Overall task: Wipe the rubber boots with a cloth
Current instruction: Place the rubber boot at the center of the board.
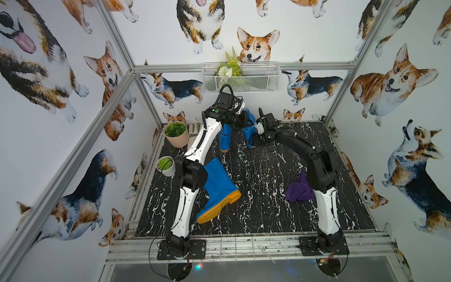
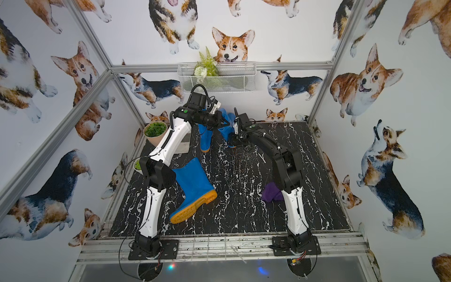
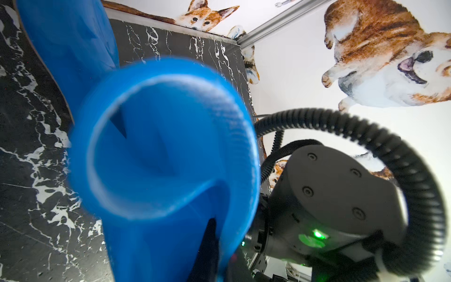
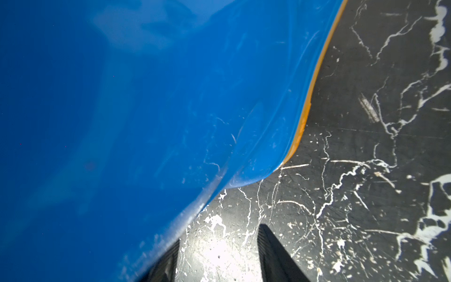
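Nearest the arm bases, the purple cloth (image 1: pixel 299 190) lies crumpled on the black marbled tabletop (image 1: pixel 268 171). It is just beside the lower link of the right arm and in neither pincer. Across from it, by the left arm, one blue rubber boot (image 1: pixel 217 188) lies on its side, its orange sole turned toward the near edge.

Farther back, at least two more standing boots (image 1: pixel 225 139) are upright near the far wall, and both arms reach there. The right pincer (image 4: pixel 219 233) is low at the foot of one standing boot (image 4: pixel 122 97). Its jaws are apart with bare tabletop between them, and the boot's side lies against one finger. The left pincer (image 1: pixel 250 122) is at the top of a boot shaft (image 3: pixel 166 146). That rim is blurred in the left wrist view, and I cannot tell whether the jaws grip it.

As I judge it, no wiping is under way. The arms seem busy arranging boots, and the cloth stays where it lies. Whitish scuffs on the boot foot suggest most of the job is left.
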